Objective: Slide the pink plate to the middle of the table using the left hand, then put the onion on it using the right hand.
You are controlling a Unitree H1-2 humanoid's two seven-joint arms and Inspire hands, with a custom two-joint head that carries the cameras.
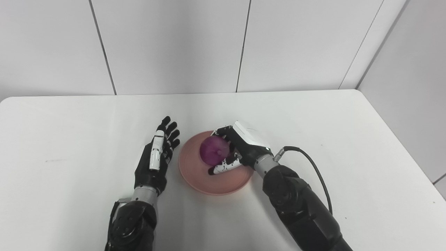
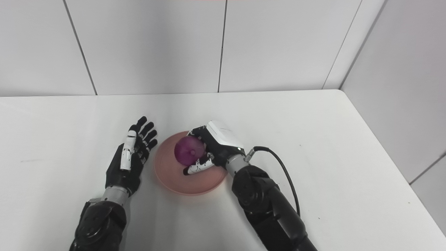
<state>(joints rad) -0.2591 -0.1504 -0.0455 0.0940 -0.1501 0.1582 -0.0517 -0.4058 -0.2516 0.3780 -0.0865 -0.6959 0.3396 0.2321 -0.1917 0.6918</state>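
Presently: right hand [image 1: 244,146] fingers curled round onion [image 1: 213,150] over plate [image 1: 195,174]; left hand [image 1: 156,157] spread, empty; onion may roll off on release.

My left hand [image 1: 155,158] lies just beside the plate [image 1: 195,181], blocking that side; the table [image 1: 348,139] to my right is open

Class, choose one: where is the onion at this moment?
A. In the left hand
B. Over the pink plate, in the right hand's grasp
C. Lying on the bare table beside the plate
B: the right hand wraps the onion over the pink plate; the left hand is open beside it.
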